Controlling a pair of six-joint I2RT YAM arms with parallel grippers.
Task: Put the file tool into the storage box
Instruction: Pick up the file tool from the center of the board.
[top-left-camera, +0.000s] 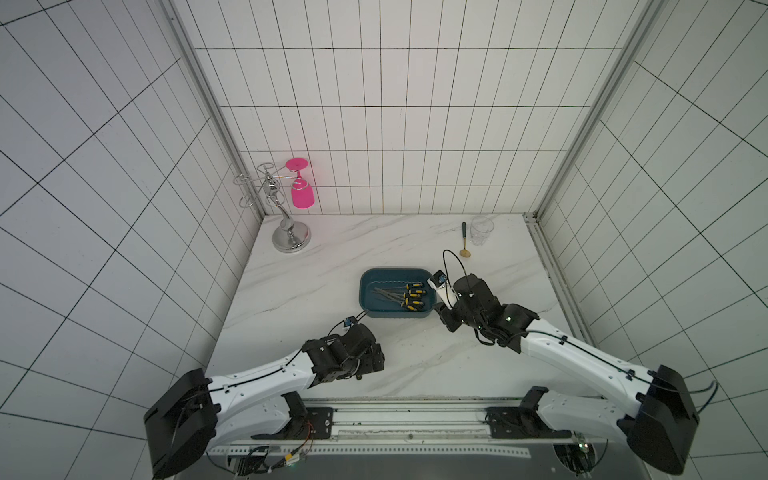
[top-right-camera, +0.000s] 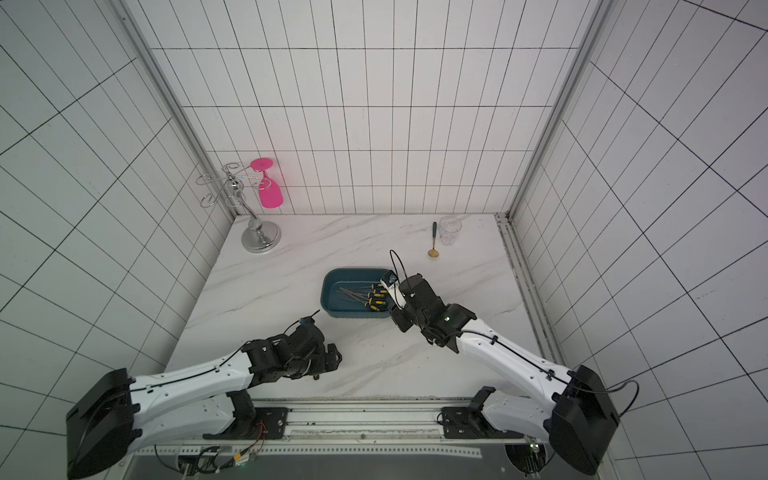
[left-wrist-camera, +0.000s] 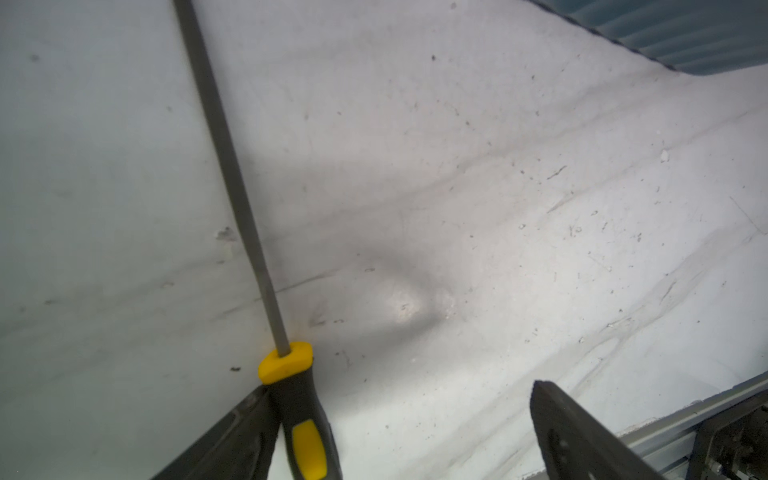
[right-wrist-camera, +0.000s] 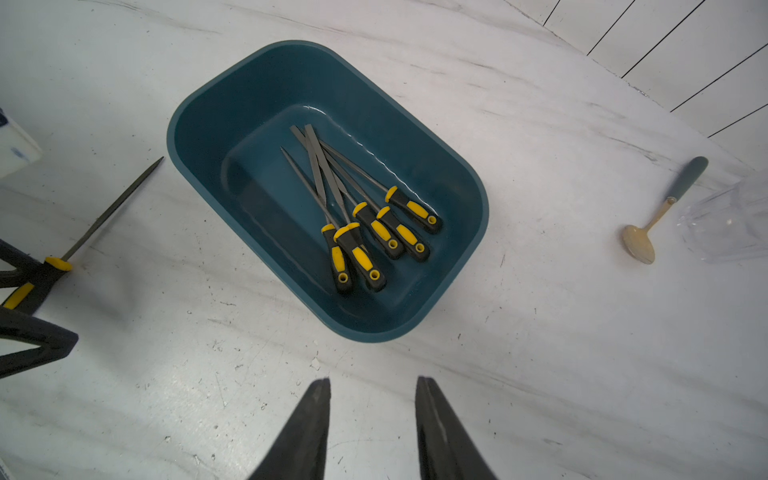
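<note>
**One file outside the storage box, at the left gripper; six inside**

Top views: the storage box (top-left-camera: 374, 277) sits just right of frame centre on the table (top-left-camera: 299, 282). The right arm's wrist hangs over its right end. The stored files (top-left-camera: 409, 296) show only as a yellow-and-black cluster, too small to count. The left arm's wrist lies below and left of the box. A thin dark line by the box's lower left corner may be a file tip or a cable; cannot tell.

Right wrist view: settles the count at six stored files, handles bunched at one end and shafts crossing. It also shows the loose file (right-wrist-camera: 112, 209) flat on the table outside the box. Its tip points toward a box corner without touching, and its handle is at the left gripper.

Left wrist view: the left gripper (left-wrist-camera: 401, 386) is spread wide. The file's handle rests against one finger and the other finger is well apart, so nothing is clamped.

Right gripper (right-wrist-camera: 372, 379): jaws partly apart, nothing between them, over bare table just beside the box.

Top views: a spoon (top-left-camera: 464, 241) lies just beside the glass cup (top-left-camera: 482, 230) at upper right of the table. A metal rack (top-left-camera: 286, 232) at upper left carries an inverted pink glass (top-left-camera: 302, 193).
</note>
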